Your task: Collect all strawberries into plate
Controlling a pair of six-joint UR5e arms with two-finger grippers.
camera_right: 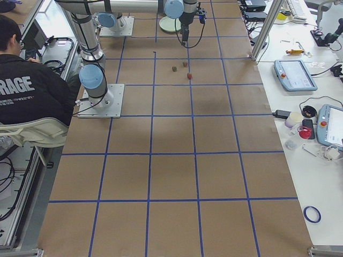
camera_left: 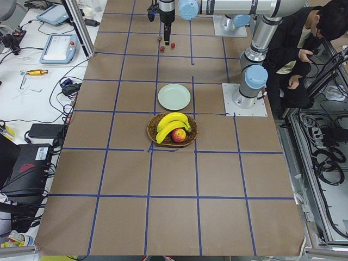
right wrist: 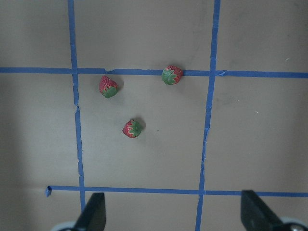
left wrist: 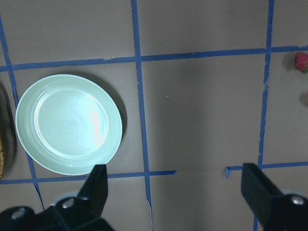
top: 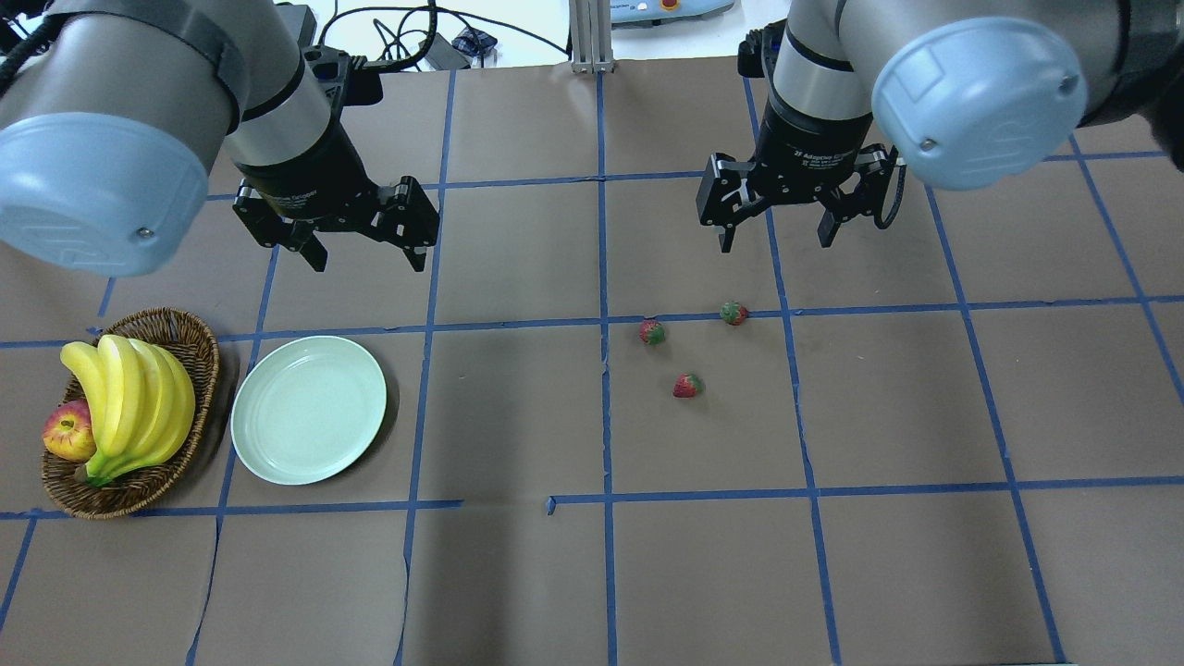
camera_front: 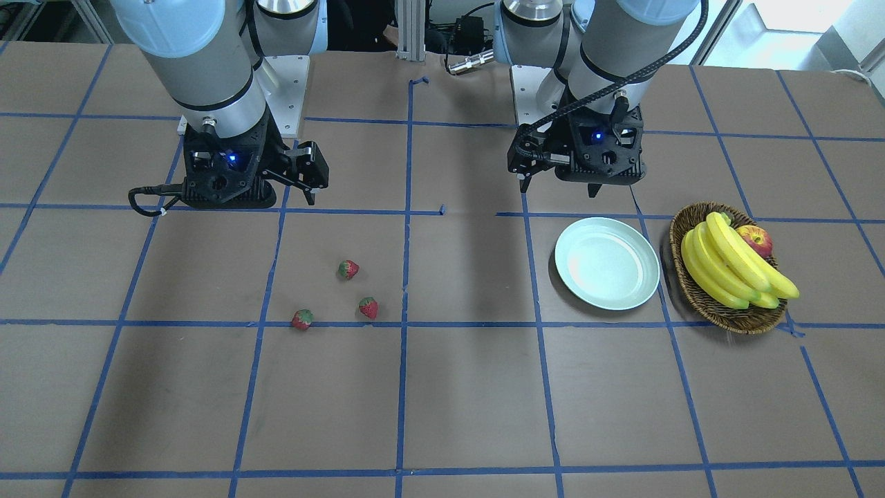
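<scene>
Three small red strawberries lie loose on the brown table: one (top: 652,332), one (top: 733,314) and one (top: 687,386). They also show in the right wrist view (right wrist: 108,86), (right wrist: 172,74), (right wrist: 132,128) and in the front view (camera_front: 348,269). The pale mint-green plate (top: 308,409) (camera_front: 607,263) (left wrist: 67,124) is empty, beside the basket. My right gripper (top: 774,242) (right wrist: 174,211) hangs open and empty above the table, just behind the strawberries. My left gripper (top: 368,262) (camera_front: 559,188) (left wrist: 175,192) hangs open and empty behind the plate.
A brown wicker basket (top: 202,344) with bananas (top: 129,398) and a red apple (top: 67,433) stands left of the plate. Blue tape lines grid the table. A person (camera_left: 304,49) sits behind the robot base.
</scene>
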